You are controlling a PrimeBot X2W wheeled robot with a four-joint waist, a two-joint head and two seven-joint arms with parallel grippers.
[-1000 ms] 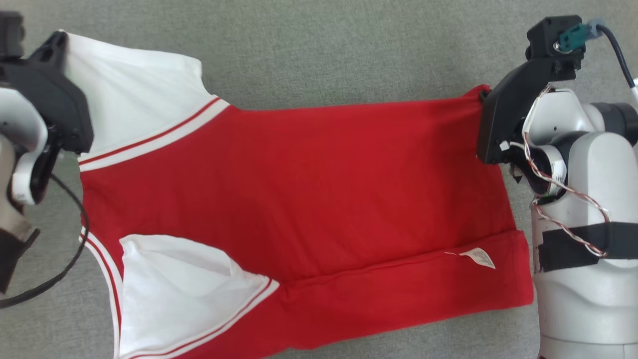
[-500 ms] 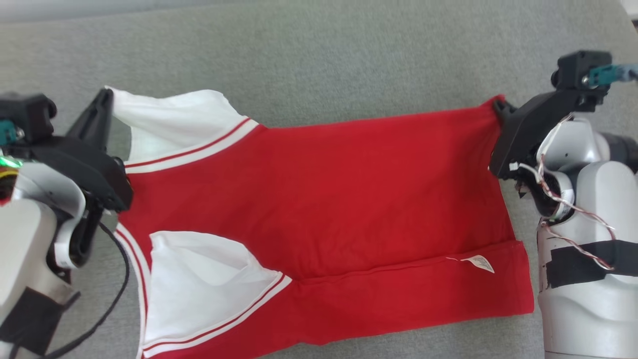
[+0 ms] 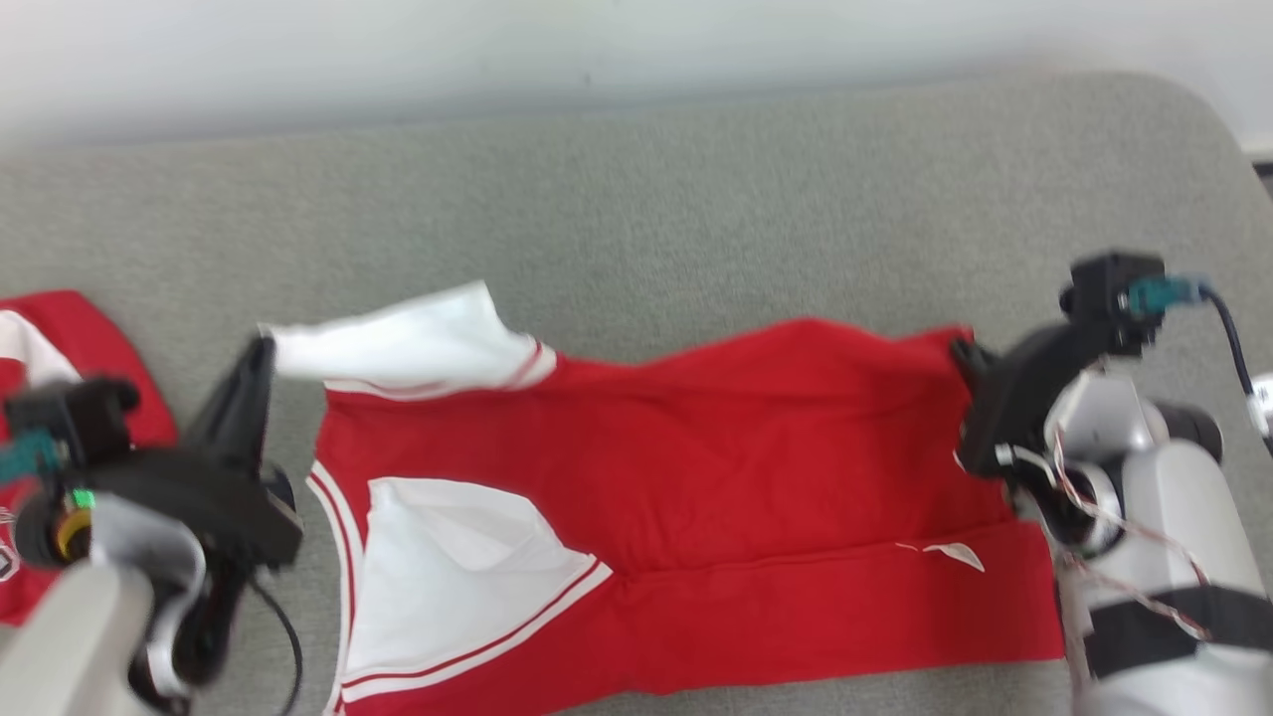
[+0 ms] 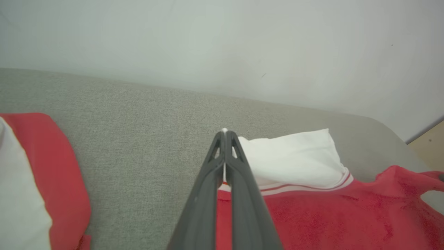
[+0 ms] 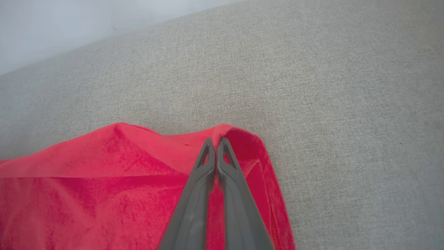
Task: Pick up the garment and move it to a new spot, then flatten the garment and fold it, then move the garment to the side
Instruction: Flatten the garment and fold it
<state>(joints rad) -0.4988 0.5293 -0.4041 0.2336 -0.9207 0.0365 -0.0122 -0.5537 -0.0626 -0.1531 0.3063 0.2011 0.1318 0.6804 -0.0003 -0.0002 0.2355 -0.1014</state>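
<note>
The garment (image 3: 696, 467) is a red shirt with white sleeves and striped trim, stretched sideways across the grey cushion (image 3: 636, 199). My left gripper (image 3: 261, 350) is shut on the far white sleeve (image 3: 408, 343); in the left wrist view its fingers (image 4: 224, 133) pinch the white cloth (image 4: 295, 156). My right gripper (image 3: 963, 350) is shut on the garment's far hem corner, and the right wrist view shows its fingertips (image 5: 215, 141) clamped on red cloth (image 5: 104, 180). The near half lies folded on the cushion, with the second white sleeve (image 3: 457, 567) and a small label (image 3: 957, 554) facing up.
Another red and white piece of clothing (image 3: 60, 338) lies at the far left behind my left arm. A pale wall (image 3: 597, 50) runs behind the cushion. The cushion's rounded corner (image 3: 1183, 109) is at the far right.
The head camera has tilted up, so the wall and the second piece of clothing came into view. The grippers carried the far edge toward the near edge, and the stretched cloth now sags and ripples.
</note>
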